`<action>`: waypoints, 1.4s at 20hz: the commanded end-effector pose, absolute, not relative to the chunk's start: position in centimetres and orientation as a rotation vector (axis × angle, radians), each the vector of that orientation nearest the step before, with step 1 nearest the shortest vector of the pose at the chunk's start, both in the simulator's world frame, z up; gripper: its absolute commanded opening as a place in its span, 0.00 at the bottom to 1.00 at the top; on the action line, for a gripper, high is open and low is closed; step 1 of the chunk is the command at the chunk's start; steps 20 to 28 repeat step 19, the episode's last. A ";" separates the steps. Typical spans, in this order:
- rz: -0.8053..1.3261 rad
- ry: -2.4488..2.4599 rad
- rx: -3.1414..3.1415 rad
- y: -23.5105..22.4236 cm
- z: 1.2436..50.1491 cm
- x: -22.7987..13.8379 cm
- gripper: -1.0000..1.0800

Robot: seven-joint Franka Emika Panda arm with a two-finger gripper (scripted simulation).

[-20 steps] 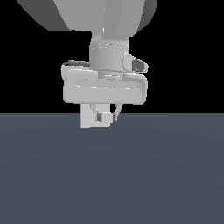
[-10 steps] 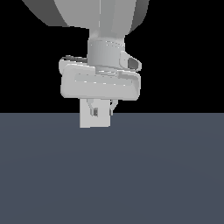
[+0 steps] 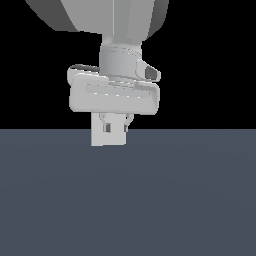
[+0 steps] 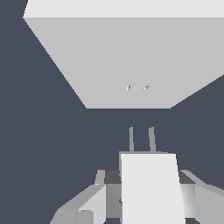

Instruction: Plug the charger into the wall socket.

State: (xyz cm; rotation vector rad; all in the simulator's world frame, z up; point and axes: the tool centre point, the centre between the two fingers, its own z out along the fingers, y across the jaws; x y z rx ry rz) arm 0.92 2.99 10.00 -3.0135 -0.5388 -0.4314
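In the exterior view the arm point(image 3: 112, 30) comes down from twelve o'clock, and its gripper point(image 3: 116, 127) hangs just above the line where the black background meets the dark floor point(image 3: 150, 200). Directly behind the fingers stands the wall socket point(image 3: 107, 137), a pale upright plate whose lower edge sits at the floor's far edge; only its lower part shows below the gripper's body. The charger cannot be made out here. From three o'clock round through six to nine, the floor lies bare and open.

In the wrist view the gripper point(image 4: 146, 192) is pinching the charger point(image 4: 151, 188), an off-white block held between the two fingers point(image 4: 87, 201), which press against its sides. Two thin grey prongs point(image 4: 141, 139) stick out of the block's front edge and point toward the wall socket point(image 4: 127, 57). A band of dark floor separates the prong tips from the socket's near edge, so they are apart, not touching. The socket's two tiny holes point(image 4: 136, 88) lie close to in line with the prongs, slightly toward the eleven o'clock side of them. Dark floor shows on both sides of the socket and of the charger.
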 end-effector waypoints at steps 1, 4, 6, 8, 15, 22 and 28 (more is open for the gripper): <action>-0.432 -0.539 -3.013 3.2 10.0 1.3 0.00; -0.432 -0.540 -3.014 3.5 10.0 2.1 0.00; -0.432 -0.540 -3.014 3.7 10.0 2.7 0.00; -0.432 -0.540 -3.014 4.0 10.0 3.5 0.00; -0.431 -0.540 -3.014 4.6 10.0 5.1 0.00; -0.431 -0.541 -3.013 4.7 10.0 5.4 0.00; -0.431 -0.541 -3.013 4.7 10.0 5.4 0.00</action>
